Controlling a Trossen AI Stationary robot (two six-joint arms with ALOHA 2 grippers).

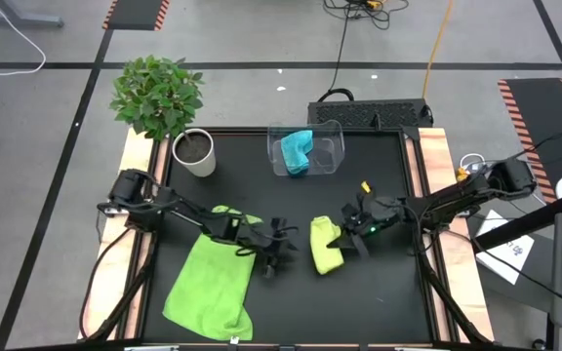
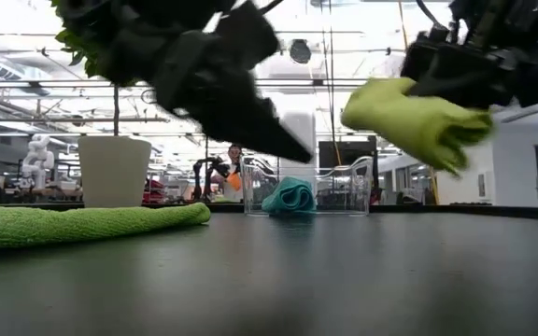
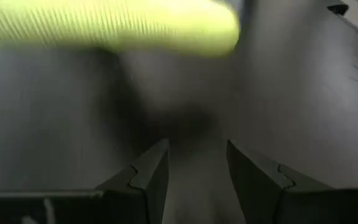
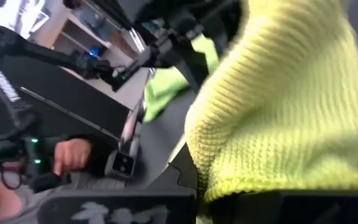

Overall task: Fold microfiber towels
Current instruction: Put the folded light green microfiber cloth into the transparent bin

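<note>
The right gripper [image 1: 351,234] is clamped on a lime-green towel [image 1: 326,245], folded into a soft fuzzy bundle and lifted clear of the dark table [image 1: 398,302], as the low view shows. Just beside it the left gripper [image 1: 279,246] hangs with fingers apart and empty, over the edge of the second lime-green towel [image 1: 211,285], which lies loosely spread and rumpled. Farther back, the smaller turquoise towel [image 1: 296,150] sits folded in the clear plastic bin [image 1: 332,156]. Two towels look folded already; the task seems well along.
</note>
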